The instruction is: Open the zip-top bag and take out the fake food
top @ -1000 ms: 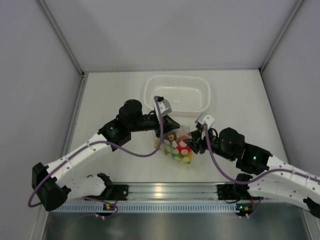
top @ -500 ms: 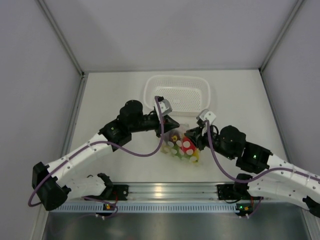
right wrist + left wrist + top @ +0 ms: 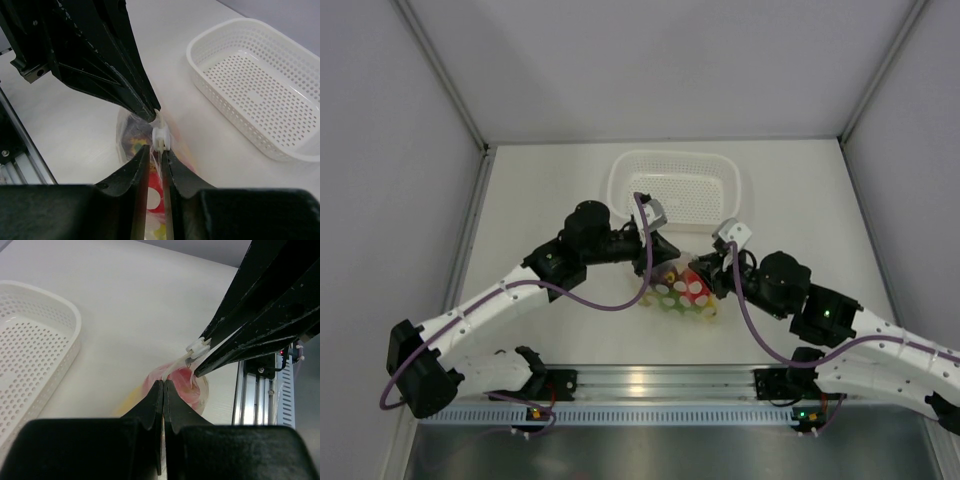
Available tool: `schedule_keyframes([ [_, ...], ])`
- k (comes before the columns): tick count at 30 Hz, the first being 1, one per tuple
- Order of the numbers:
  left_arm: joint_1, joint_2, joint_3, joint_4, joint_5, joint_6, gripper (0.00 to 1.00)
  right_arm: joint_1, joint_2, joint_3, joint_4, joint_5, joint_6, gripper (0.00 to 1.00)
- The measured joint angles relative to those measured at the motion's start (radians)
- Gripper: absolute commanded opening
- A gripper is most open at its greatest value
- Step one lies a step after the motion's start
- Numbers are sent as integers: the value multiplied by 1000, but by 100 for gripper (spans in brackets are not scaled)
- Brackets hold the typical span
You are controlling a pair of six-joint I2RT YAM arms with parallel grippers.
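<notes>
Zip-top bag (image 3: pixel 682 293) before basket (image 3: pixel 692 196); fake food (image 3: pixel 695 289) inside bag

We see two arms in white shells broken by black joint housings, the left arm (image 3: pixel 490 305) and the right arm (image 3: pixel 892 350), a purple cable (image 3: pixel 582 299) trailing along each. A green light (image 3: pixel 828 316) glows by the right arm's base. The left tool (image 3: pixel 164 383) and right tool (image 3: pixel 156 150) end in tapered matte-black fingers, faintly scuffed.
</notes>
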Motion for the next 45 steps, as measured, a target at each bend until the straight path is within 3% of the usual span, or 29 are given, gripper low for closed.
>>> schedule_keyframes([
  [11,0,0,-14,0,14,-5,0,0,8,-60,53,-1,-6,11],
  [19,0,0,-30,15,40,-32,0,0,4,-99,90,25,-11,24],
  [25,0,-1,-48,43,66,-49,0,-2,4,-119,109,43,-15,22],
  [30,0,-7,-61,60,78,-56,0,-12,-6,-140,121,51,-15,34],
  [34,0,-11,-63,61,92,-56,0,-52,-28,-164,128,19,-14,38],
  [40,0,-19,-63,65,121,-56,0,-96,-71,-171,132,-87,-32,22],
  [42,0,-21,-63,69,129,-56,0,-99,-82,-171,133,-125,-45,8],
  [45,0,-21,-63,74,141,-58,0,-100,-94,-171,133,-181,-58,4],
])
